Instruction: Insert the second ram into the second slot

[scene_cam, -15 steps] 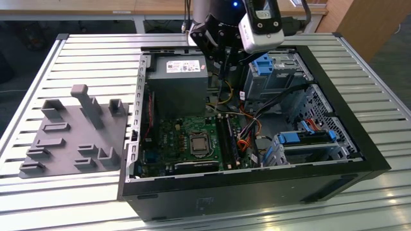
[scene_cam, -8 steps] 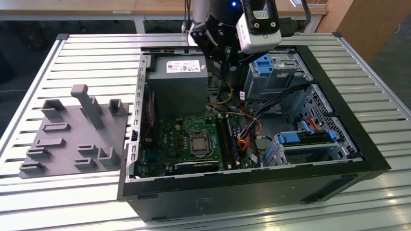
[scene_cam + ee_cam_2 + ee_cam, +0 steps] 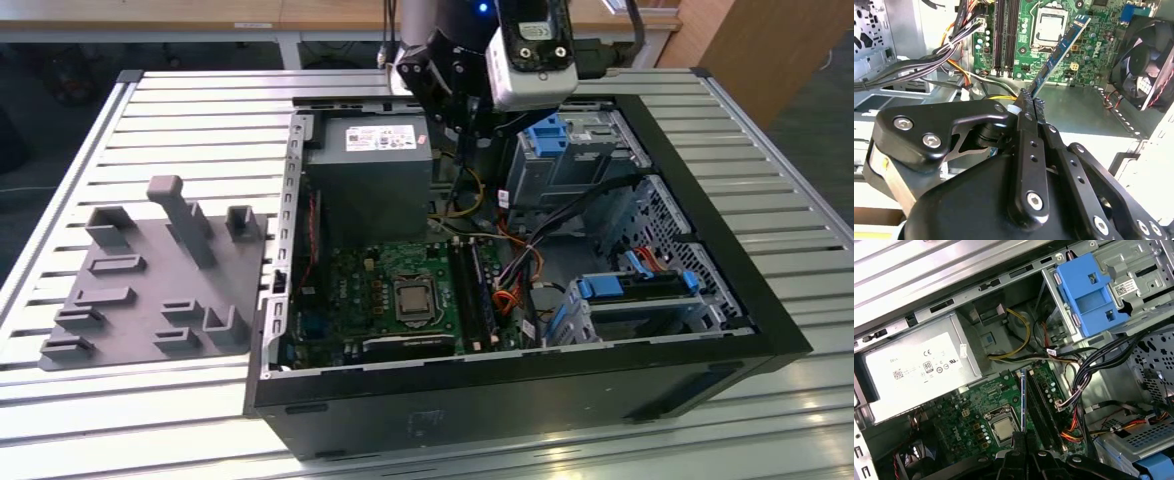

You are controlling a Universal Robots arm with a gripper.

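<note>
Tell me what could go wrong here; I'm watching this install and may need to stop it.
The gripper pinches the ram by one end, so it may pivot or meet the slots skewed. The cables beside the slots could snag it.

I seem to be driving this arm in a robotics lab or test workshop rather than a home or a shop. The work surface is a slatted aluminium table, and a grey moulded fixture plate with upright holders lies on it. An opened computer tower lies on its side beside the plate, boards and cables bare. My gripper pinches the second ram above the motherboard, and plain wooden desks stand behind the table.
</note>
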